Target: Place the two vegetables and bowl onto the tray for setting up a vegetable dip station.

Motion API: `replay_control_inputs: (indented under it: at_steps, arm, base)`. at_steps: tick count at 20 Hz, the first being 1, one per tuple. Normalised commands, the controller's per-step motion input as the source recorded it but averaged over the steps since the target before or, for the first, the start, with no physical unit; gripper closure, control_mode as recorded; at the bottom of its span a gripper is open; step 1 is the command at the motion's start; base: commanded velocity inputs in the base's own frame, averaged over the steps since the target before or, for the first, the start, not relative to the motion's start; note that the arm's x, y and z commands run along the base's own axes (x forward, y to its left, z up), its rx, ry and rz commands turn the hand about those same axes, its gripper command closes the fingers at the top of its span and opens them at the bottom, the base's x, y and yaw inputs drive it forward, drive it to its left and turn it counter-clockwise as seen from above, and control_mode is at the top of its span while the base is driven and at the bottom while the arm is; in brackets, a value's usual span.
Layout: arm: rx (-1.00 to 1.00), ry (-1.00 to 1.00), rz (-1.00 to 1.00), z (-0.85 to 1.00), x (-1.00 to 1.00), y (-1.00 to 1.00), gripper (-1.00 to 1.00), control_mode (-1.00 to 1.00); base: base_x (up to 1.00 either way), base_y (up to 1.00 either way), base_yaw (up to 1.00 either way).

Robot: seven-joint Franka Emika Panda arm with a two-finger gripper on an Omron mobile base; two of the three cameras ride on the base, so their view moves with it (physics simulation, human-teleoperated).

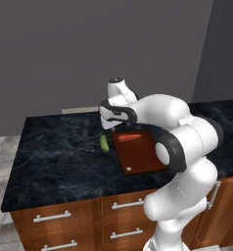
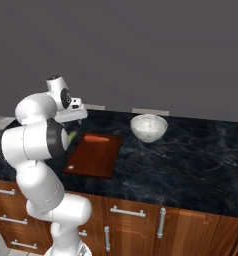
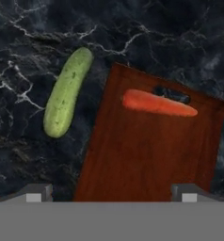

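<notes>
The carrot (image 3: 157, 103) already lies on the tray (image 3: 147, 160), across its far end beside the dark handle slot. The cucumber (image 3: 67, 93) lies on the dark marble tabletop (image 3: 20, 56) just off the tray's left edge, apart from it. The bowl (image 2: 148, 127) stands well to the right of the tray, also on the tabletop. The end effector (image 3: 111, 190) hangs above the tray's left part with its fingers spread wide and nothing between them.

The step in hand looks to be fetching the cucumber. To do it well, the end effector should shift left until it is centred over the cucumber's middle, then turn so the fingers straddle its narrow width, not its length. It should descend straight, close gently, lift clear of the tray edge, and set the cucumber on the bare near part, away from the carrot.
</notes>
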Motion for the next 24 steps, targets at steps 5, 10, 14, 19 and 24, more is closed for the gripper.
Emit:
replay_control_inputs:
  at_steps: [5, 10, 14, 19, 24]
  arm:
    - [0.11, 0.00, -0.27, 0.01, 0.00, 0.02, -1.00, -1.00]
    - [0.12, -0.03, -0.25, 0.00, 0.00, 0.01, -1.00, -1.00]
    - [0.09, -0.06, -0.19, 0.00, 0.00, 0.09, -1.00, -1.00]
    - [0.05, -0.09, -0.15, 0.00, 0.00, 0.19, -1.00, -1.00]
    - [0.05, -0.06, -0.11, -0.04, 0.02, 0.23, -1.00, -1.00]
  base:
    - [0.00, 0.00, 0.00]
    - [0.00, 0.00, 0.00]
    - [0.00, 0.00, 0.00]
    - [0.00, 0.00, 0.00]
    - [0.00, 0.00, 0.00]
